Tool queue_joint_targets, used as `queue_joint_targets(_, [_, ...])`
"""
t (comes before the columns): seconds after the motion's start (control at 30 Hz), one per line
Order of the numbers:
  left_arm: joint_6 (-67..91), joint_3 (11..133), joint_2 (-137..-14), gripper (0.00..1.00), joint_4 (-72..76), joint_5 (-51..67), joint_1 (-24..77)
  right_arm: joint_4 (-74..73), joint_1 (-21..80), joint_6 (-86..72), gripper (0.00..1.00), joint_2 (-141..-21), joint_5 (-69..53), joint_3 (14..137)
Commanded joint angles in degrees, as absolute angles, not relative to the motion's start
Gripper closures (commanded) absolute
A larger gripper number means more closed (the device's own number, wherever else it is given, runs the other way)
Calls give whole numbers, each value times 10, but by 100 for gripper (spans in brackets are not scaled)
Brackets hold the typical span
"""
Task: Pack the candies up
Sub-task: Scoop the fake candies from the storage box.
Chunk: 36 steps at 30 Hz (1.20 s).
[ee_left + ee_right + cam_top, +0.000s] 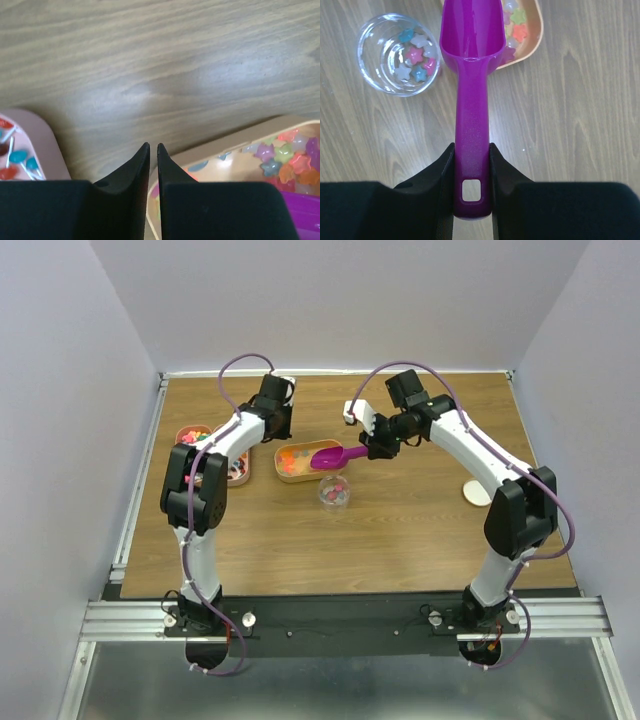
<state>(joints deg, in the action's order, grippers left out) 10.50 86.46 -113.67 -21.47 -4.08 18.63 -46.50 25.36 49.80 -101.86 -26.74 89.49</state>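
The candies are small star-shaped sweets in several colours. Many lie in a peach tray point(225, 145), where the candies point(285, 160) fill its right part. A few more candies point(415, 55) sit in a clear cup point(397, 52). My right gripper point(471, 150) is shut on the handle of the magenta scoop point(470, 75), whose empty bowl reaches over the tray's point(532, 37) corner. My left gripper point(153, 146) has its jaws almost together, with nothing in the thin gap. From above, the scoop point(335, 456) lies over the tray point(295, 462), with the cup point(334, 490) just in front.
A pink tray point(42, 145) holding lollipops stands left of the peach one, partly under the left arm point(200, 480). A white round lid point(478, 492) lies on the wood at the right, near the right arm's elbow.
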Motion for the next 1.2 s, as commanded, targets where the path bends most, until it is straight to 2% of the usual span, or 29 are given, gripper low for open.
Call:
queue_joint_targets(0.0, [64,909,-1179,82,-239,-47,194,-468,241,500,99,-1035,-254,935])
queue_joint_targets(0.07, [94,902,-1163,78,-242,-51,194,-468,238,504,99,-1035,-260,943])
queue_joint_targets(0.1, [105,890,-1152,71,-242,-62,193,-468,238,504,99,-1036,-265,943])
queue_joint_targets(0.2, [163,861,-1102,60,-256,-89,193,-468,238,505,99,-1042,-271,943])
queue_joint_targets(0.3, [210,823,-1057,57,-269,-97,193,-468,238,504,99,-1046,-279,940])
queue_joint_targets(0.43, [243,777,-1017,57,-268,-112,196,-468,238,505,99,-1051,-287,941])
queue_joint_targets(0.63, [251,752,-1037,57,-264,-88,213,-468,238,505,99,-1061,-296,943])
queue_joint_targets(0.77, [253,751,-1056,58,-260,-90,220,-468,237,507,99,-1066,-294,943])
queue_joint_targets(1.0, [247,757,-1079,65,-268,-114,221,-468,238,507,99,-1073,-288,946])
queue_joint_targets(1.17, [250,765,-1092,65,-285,-137,221,-468,238,507,99,-1069,-285,944])
